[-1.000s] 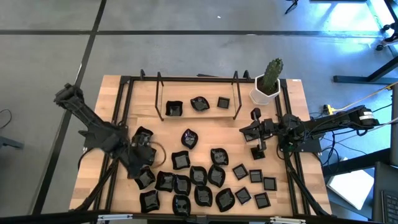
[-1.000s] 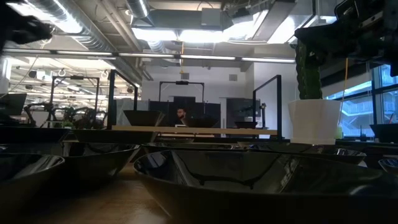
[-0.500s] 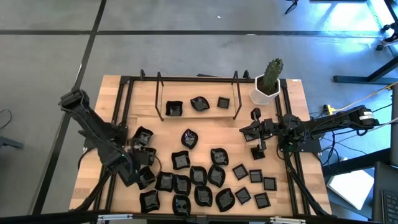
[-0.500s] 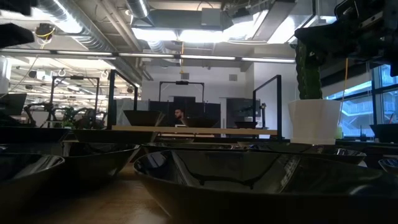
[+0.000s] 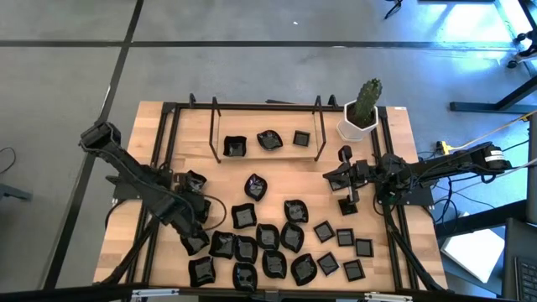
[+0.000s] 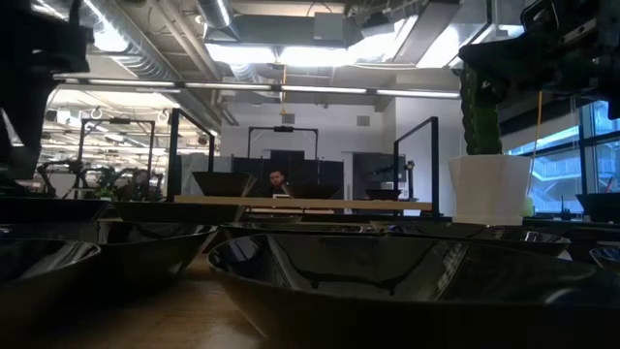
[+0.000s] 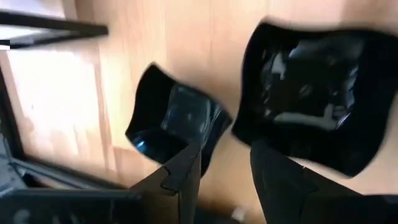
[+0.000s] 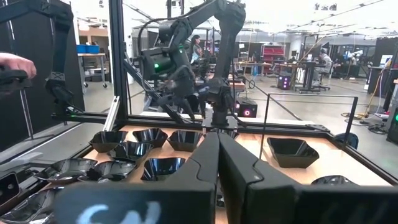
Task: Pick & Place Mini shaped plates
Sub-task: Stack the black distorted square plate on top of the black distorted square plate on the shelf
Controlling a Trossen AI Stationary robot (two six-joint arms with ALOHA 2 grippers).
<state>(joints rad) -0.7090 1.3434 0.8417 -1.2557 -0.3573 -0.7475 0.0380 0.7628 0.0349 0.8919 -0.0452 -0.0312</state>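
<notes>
Wooden desk (image 5: pixel 189 138) carrying mini shaped plates (image 5: pixel 268 239), most clustering along near edge, three sitting near far edge. Left gripper (image 5: pixel 195 220) hovering near desk's left edge, jaws narrowly parted over plate rim (image 7: pixel 177 127). Right gripper (image 5: pixel 347 204) idling near right edge, jaws pressing together, holding nothing.

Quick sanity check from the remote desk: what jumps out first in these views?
A crowd of small black plates fills the near half of the wooden table, with three more inside the metal frame at the back. The left gripper is open, low over two plates at the left edge. The right gripper, shut, waits near the cactus.
</notes>
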